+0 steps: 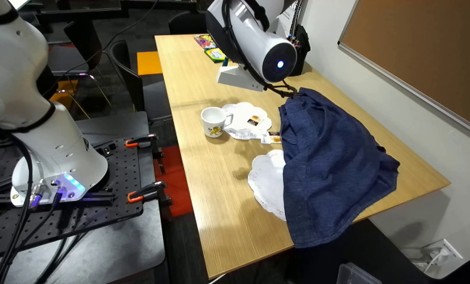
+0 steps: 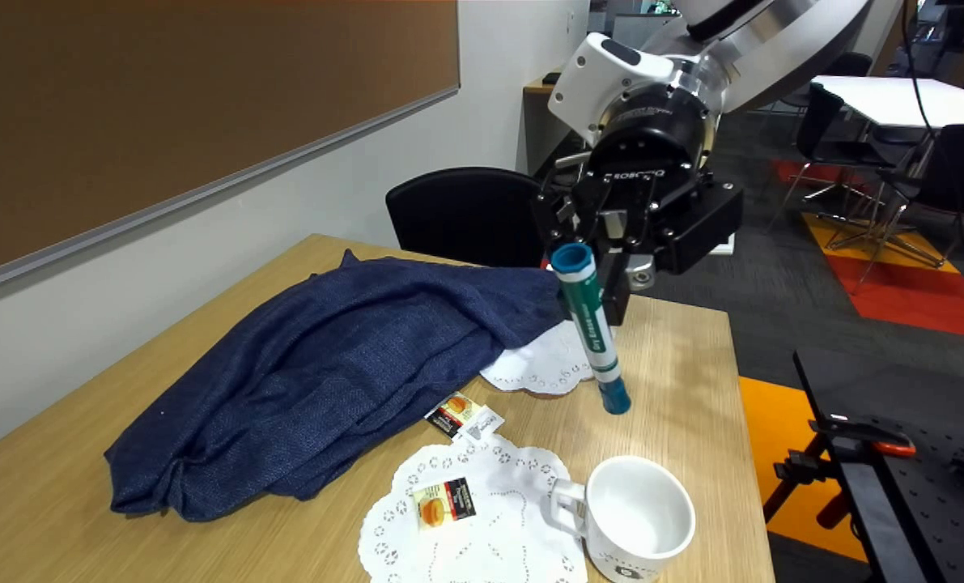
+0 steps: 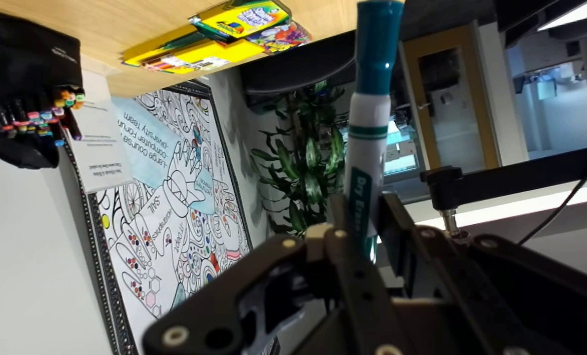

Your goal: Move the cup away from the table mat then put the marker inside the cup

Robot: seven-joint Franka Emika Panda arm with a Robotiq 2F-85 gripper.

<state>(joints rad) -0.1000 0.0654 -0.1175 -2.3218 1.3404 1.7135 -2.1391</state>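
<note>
My tool (image 3: 364, 212) pinches the upper half of a teal-green marker (image 2: 589, 316), its fingers (image 3: 394, 217) drawn together to the marker's own thickness, over a pale wooden tabletop (image 2: 680, 380). Lower down, the white cup (image 2: 642, 518) stands upright just beside the lace-edged table mat (image 2: 502, 538); its handle reaches over the mat's edge, and whether the base clears it entirely I cannot tell. By my reading, moving the cup is done and the second step is in hand: putting the marker inside, the two being apart. The next move, I judge, calls for centring the lower tip over the cup's mouth, easing out the slant, lowering past the rim without knocking it, and only then letting go. My arm (image 2: 781, 48) slopes down from the top right of an exterior view, the wrist bent so that the tool points roughly level rather than down; the wrist view looks out across the room accordingly, to a leafy plant (image 3: 313, 182). The marker hangs crosswise from the fingers, slightly aslant, lower end toward the tabletop, while a dark blue cloth (image 2: 328, 389) lies heaped nearby, the mat between it and the cup
</note>
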